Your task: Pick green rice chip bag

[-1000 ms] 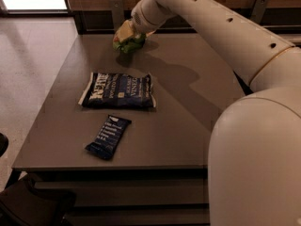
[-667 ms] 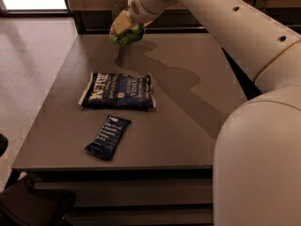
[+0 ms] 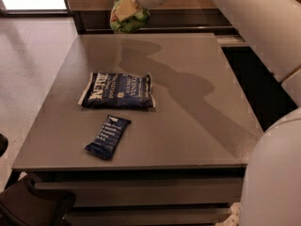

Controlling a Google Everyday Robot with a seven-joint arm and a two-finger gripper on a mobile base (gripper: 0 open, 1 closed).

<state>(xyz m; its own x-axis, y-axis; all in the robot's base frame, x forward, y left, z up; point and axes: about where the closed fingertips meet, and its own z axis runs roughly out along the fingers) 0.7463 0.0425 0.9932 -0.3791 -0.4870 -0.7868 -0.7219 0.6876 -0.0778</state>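
Note:
The green rice chip bag (image 3: 124, 22) is small, bright green with yellowish markings. It hangs in the air above the far edge of the grey table (image 3: 202, 107), near the top of the camera view. My gripper (image 3: 131, 6) is at the top centre, shut on the bag's upper part, and holds it clear of the tabletop. The white arm runs from the gripper to the right edge of the view. The fingertips are mostly hidden behind the bag.
A large dark navy chip bag (image 3: 117, 91) with white lettering lies flat left of the table's centre. A small dark blue bar wrapper (image 3: 107, 136) lies in front of it near the front edge. A dark ledge (image 3: 188, 20) runs behind the table.
The gripper has risen with the green bag in it, from just above the table's far edge to well above it. The navy bag and the bar wrapper have not moved.

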